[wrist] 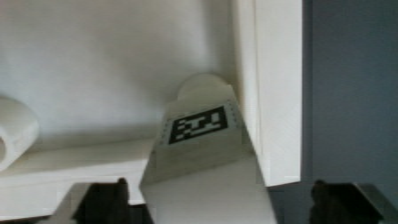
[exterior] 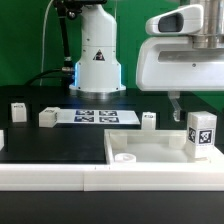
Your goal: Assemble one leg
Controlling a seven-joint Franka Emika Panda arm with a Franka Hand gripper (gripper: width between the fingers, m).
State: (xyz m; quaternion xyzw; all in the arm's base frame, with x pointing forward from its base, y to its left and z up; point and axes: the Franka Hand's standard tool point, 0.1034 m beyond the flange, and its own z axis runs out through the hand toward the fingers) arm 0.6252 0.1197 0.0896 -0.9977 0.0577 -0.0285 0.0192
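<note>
A leg [exterior: 200, 132], a small white post with a black-and-white tag, stands upright at the corner of the white tray-like panel [exterior: 140, 152] on the exterior view's right. My gripper [exterior: 188, 112] hangs just above it. In the wrist view the leg [wrist: 199, 150] lies between my two dark fingertips [wrist: 107, 203]. There is a gap on each side, so the jaws are open and do not grip it. The panel's floor [wrist: 107, 80] and raised rim [wrist: 270, 60] show behind the leg.
Three more loose legs lie on the black table [exterior: 18, 110] [exterior: 47, 117] [exterior: 148, 120]. The marker board [exterior: 95, 116] lies in front of the robot base [exterior: 97, 60]. A round raised boss [wrist: 11, 130] sits on the panel.
</note>
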